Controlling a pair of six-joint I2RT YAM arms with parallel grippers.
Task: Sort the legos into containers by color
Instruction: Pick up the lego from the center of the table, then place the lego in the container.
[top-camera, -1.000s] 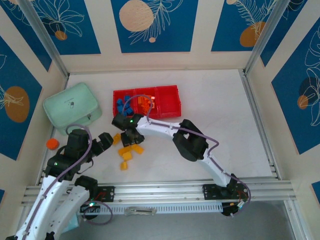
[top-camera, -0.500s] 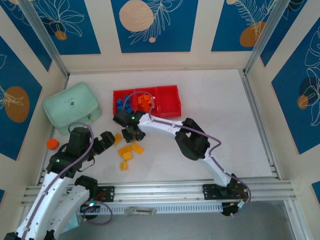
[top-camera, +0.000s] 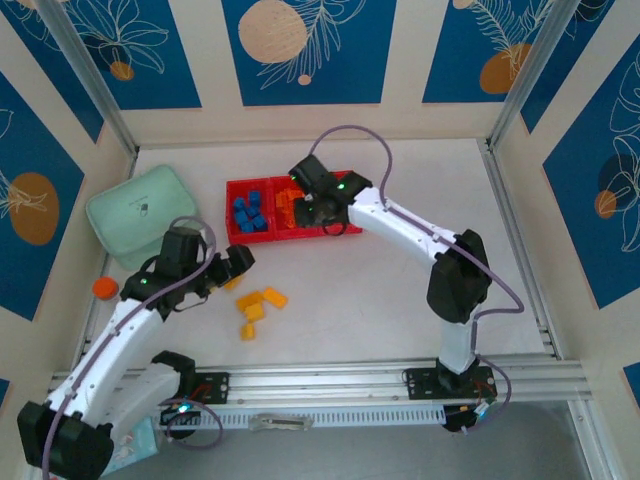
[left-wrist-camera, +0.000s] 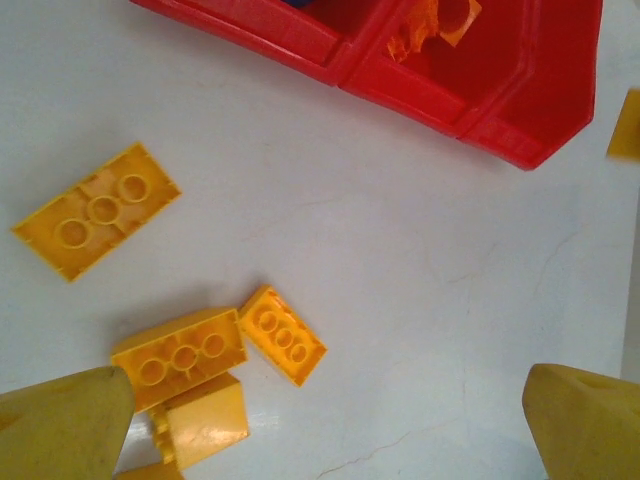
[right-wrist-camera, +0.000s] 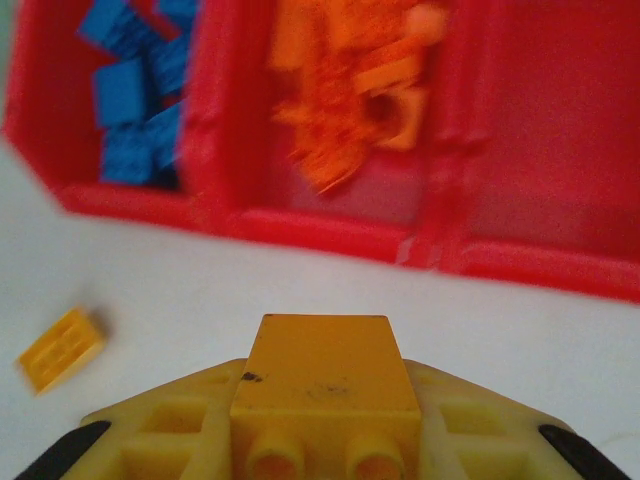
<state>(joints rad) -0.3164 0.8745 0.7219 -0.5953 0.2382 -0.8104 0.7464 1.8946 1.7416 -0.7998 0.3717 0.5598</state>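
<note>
From above, your right hand hovers over the red tray. Left wrist: left hand spread wide above yellow bricks on the desk. Right wrist: yellow brick gripped; release squarely over the empty compartment, upper right.

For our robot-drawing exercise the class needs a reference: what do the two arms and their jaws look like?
Both the left arm and the right arm have white tubular links joined by black motor housings, each with a small green light. A thin grey-purple cable loops along each. The left wrist view shows mustard-yellow jaws.
</note>
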